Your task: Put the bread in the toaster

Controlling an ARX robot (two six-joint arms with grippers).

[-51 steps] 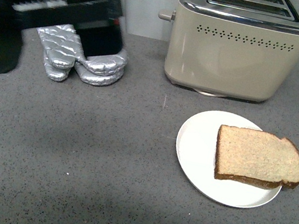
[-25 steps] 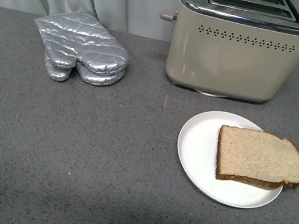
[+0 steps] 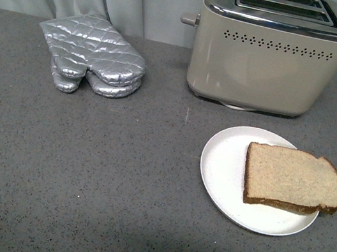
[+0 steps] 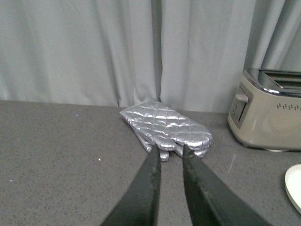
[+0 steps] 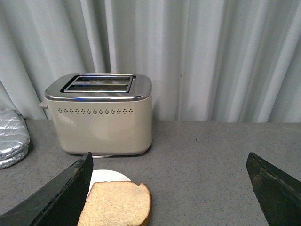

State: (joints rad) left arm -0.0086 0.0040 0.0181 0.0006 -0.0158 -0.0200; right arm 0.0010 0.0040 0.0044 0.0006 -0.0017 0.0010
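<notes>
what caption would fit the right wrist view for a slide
Open right pincer held up short of the bread on its white plate, facing the empty two-slot toaster.
</notes>
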